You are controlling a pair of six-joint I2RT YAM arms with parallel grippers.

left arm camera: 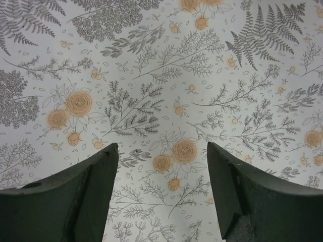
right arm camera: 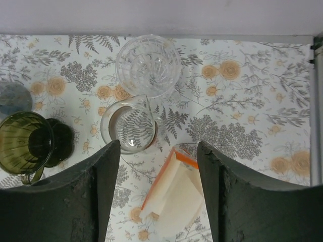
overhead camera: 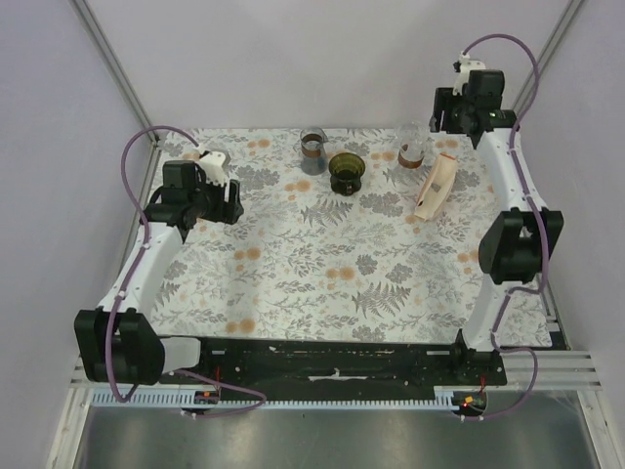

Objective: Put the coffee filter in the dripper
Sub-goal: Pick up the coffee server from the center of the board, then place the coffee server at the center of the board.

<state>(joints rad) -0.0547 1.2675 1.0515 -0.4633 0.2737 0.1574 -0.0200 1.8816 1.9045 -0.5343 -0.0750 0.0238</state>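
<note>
The dripper, a dark olive translucent cup, stands at the back middle of the floral table; it also shows at the left edge of the right wrist view. No loose coffee filter shows. A long pale peach packet with an orange edge lies below and between the right fingers, pale paper showing at its open end. My right gripper hovers open above it, high at the back right. My left gripper hangs open over bare cloth at the left, holding nothing.
A clear glass jar with a brownish band stands just beyond the packet, a clear ribbed round glass behind it near the back wall. A greyish glass sits left of the dripper. A metal frame post runs along the right.
</note>
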